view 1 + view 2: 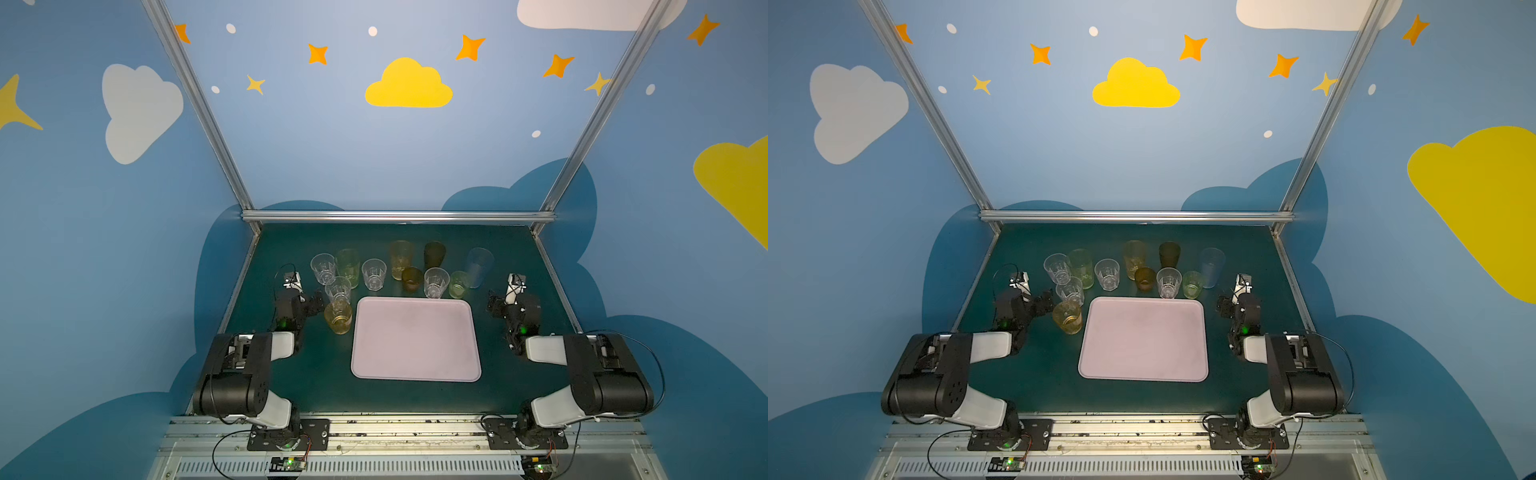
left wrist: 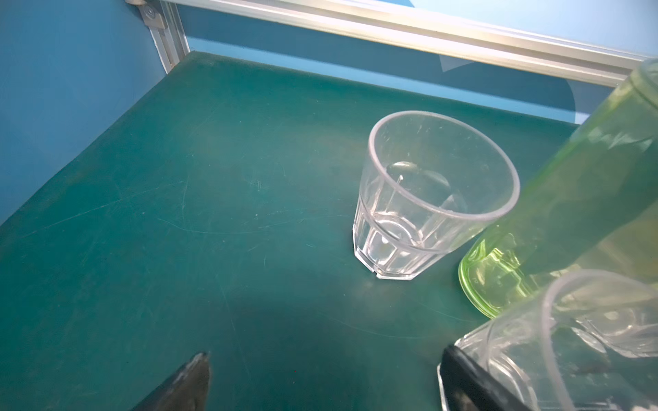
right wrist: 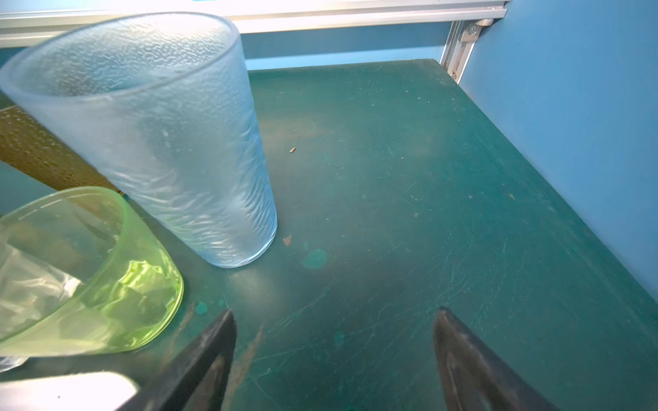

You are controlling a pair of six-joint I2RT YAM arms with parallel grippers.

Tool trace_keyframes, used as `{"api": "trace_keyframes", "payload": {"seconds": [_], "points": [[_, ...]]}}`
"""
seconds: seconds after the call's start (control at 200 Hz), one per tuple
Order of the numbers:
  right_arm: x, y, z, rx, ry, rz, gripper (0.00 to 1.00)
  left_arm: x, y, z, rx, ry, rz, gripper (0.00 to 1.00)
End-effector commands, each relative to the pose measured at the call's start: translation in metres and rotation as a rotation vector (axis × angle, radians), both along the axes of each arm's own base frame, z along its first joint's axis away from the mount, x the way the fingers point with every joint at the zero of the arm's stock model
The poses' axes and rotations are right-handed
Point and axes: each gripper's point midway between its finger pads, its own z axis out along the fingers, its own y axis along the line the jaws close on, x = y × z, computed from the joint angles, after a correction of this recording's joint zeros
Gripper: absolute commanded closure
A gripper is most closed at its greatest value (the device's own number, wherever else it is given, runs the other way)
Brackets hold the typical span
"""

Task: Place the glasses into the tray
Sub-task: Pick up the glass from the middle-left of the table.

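Note:
The pale pink tray [image 1: 415, 338] lies bare in the middle of the green table in both top views. Several glasses stand behind it and at its left: clear faceted ones [image 1: 323, 268], a tall green one [image 1: 348, 266], amber [image 1: 402, 258], brown [image 1: 434, 254], pale blue [image 1: 479, 266] and a short amber one [image 1: 338, 318]. My left gripper [image 1: 309, 301] is open over bare table [image 2: 324, 356], one finger right beside a clear glass [image 2: 587, 338]. My right gripper [image 1: 494, 305] is open and holds nothing [image 3: 334, 313], just right of the blue glass [image 3: 160, 135] and a short green glass [image 3: 89, 277].
Aluminium frame rails [image 1: 399, 216] and blue walls close the table at the back and sides. Both arm bases stand on the front rail [image 1: 374, 432]. Green table surface [image 1: 415, 395] shows in front of the tray.

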Motion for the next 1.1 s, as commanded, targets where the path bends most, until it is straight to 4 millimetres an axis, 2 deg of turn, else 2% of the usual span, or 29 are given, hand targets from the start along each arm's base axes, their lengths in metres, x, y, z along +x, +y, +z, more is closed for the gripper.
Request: {"api": "trace_keyframes", "payload": {"seconds": [0.0,0.981,1.097], "points": [[0.007,-0.002,0.007,-0.009,-0.024,-0.008,0.13,0.006,0.001,0.006,-0.002,-0.020,0.008,0.00],[0.007,-0.002,0.007,-0.009,-0.024,-0.006,0.14,0.006,0.001,0.006,-0.011,-0.020,-0.004,0.00],[0.004,-0.006,0.013,-0.017,-0.024,-0.041,0.13,0.007,0.016,0.019,-0.004,-0.001,0.093,0.00]]}}
